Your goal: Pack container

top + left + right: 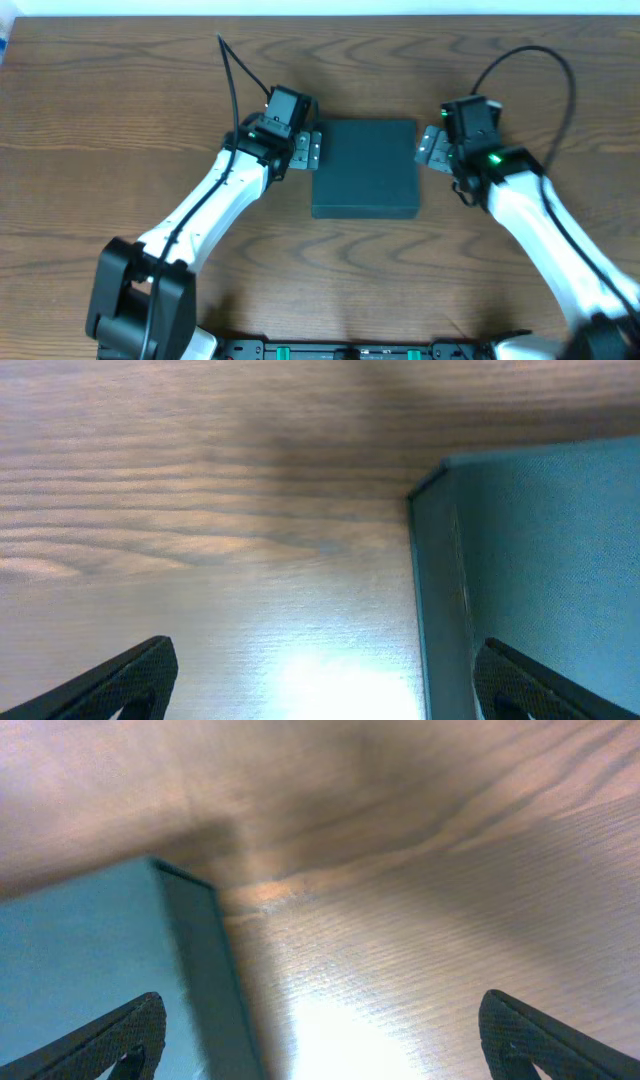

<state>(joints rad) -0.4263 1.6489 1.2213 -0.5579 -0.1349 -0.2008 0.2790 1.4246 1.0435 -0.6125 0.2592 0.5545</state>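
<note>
The container [365, 168] is a matte dark green-black square box, lid closed, at the middle of the wooden table. My left gripper [308, 150] is open at its left edge; in the left wrist view [325, 680] one fingertip is over the box [545, 560] and the other over the table. My right gripper [430, 148] is open at the box's right edge; in the right wrist view [320, 1040] its left fingertip is over the box [90, 950] and its right one over the table. Neither gripper holds anything. No snack packets show.
The brown wood-grain table [130, 120] surrounds the box on all sides. A black cable [232, 75] runs up from the left arm and another loops over the right arm [540, 60]. The robot base frame [360, 350] lies along the front edge.
</note>
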